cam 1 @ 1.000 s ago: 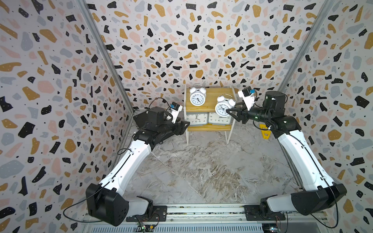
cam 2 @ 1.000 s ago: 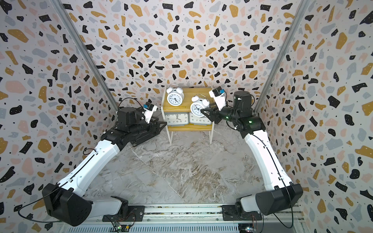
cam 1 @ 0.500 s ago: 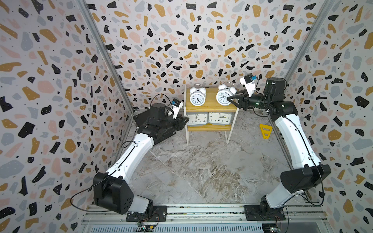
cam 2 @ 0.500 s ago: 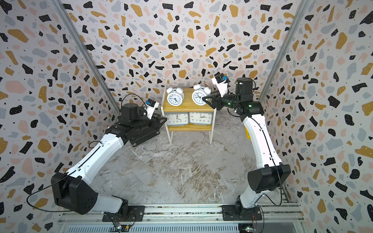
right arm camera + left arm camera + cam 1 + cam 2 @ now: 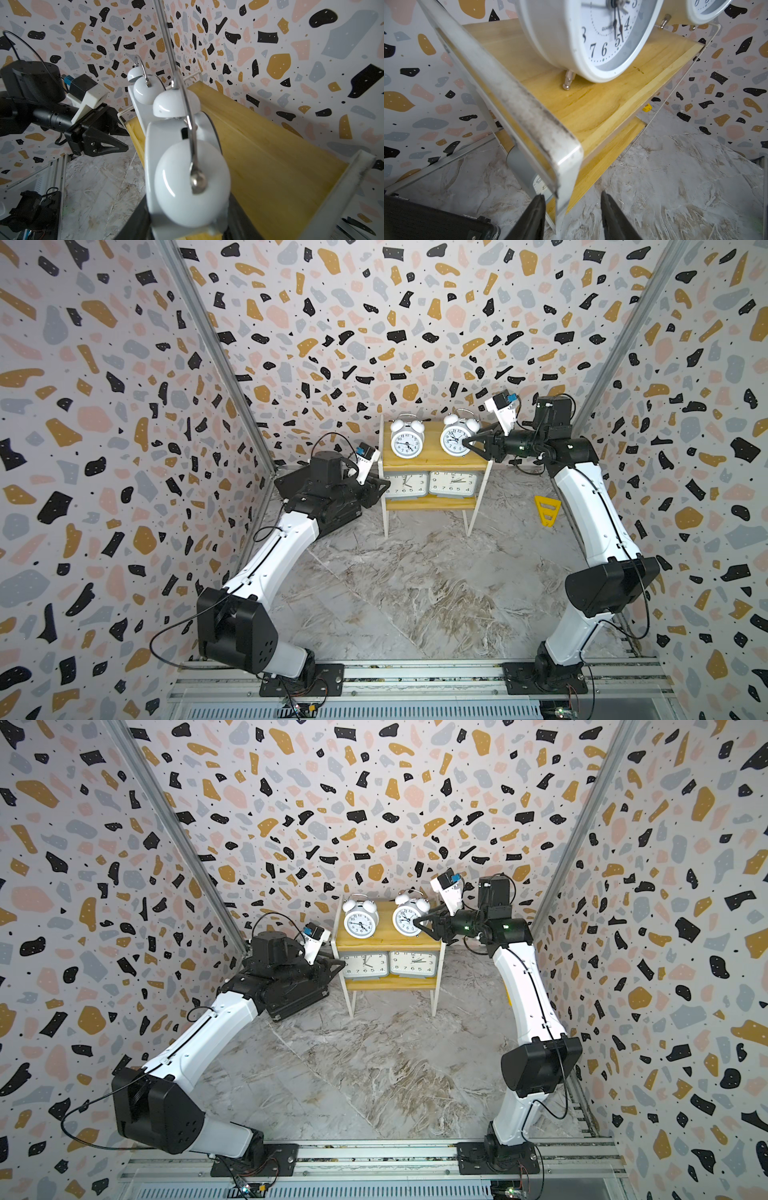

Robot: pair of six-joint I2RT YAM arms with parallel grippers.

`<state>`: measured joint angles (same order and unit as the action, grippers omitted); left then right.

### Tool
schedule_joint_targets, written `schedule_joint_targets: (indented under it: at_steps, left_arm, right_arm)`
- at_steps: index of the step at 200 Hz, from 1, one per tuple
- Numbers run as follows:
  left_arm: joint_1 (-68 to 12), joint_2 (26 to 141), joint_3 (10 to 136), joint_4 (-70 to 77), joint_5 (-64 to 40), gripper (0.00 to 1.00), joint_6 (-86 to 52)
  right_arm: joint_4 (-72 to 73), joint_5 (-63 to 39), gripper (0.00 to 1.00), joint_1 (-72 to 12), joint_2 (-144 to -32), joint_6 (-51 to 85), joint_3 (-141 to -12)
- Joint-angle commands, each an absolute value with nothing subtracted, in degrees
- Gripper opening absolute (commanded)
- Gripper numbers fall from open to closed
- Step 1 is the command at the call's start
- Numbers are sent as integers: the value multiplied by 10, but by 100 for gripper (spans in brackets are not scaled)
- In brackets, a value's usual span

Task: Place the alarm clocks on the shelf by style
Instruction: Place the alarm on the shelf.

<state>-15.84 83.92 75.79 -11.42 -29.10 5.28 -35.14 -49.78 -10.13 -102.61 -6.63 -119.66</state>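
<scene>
The marble counter [image 5: 415,593] carries the shelf [image 5: 432,462] at its far end, against the back wall. A black flat case [image 5: 291,1006] lies on the counter just beside the shelf's left leg, under the left arm, and seems to have no part in the sorting.

On the shelf's lower board the left grey clock [image 5: 405,484] and the right grey clock [image 5: 454,483] stand side by side, faces forward. On its top board stand the left twin-bell clock [image 5: 406,441] and the right twin-bell clock [image 5: 455,439]. That makes one style per tier, so the sorting looks all but done.

The right gripper [image 5: 471,447] reaches in from the shelf's right side, its jaws clamped on the right twin-bell clock's body. Coming in sideways likely keeps the bells and handle clear and the face turned forward. I cannot tell whether the clock's feet already bear on the board. Letting go appears to be what is left.

The left gripper [image 5: 572,196] sits at the shelf's front left leg, about level with the top board. Its jaws are apart with the white frame between them, and a gap shows on one side. It is probably there to steady the light shelf.

A yellow triangular piece [image 5: 547,510] lies on the counter, apart from the shelf's right side.
</scene>
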Motion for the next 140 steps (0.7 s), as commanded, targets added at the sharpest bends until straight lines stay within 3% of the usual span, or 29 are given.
schedule_joint_targets:
  at_steps: [1,60,140]
  left_arm:
    - [-156,843,777,-89,-302,44,64]
    - [-156,848,776,-91,-309,31,65]
    - [-155,860,780,-90,-321,28,59]
  right_arm:
    - [-343,-524,27,-99,-1012,-75,-1230]
    - [-358,-517,26,-98,-1022,-90,-1232]
    - [-361,-521,26,-98,-1035,-96,-1231]
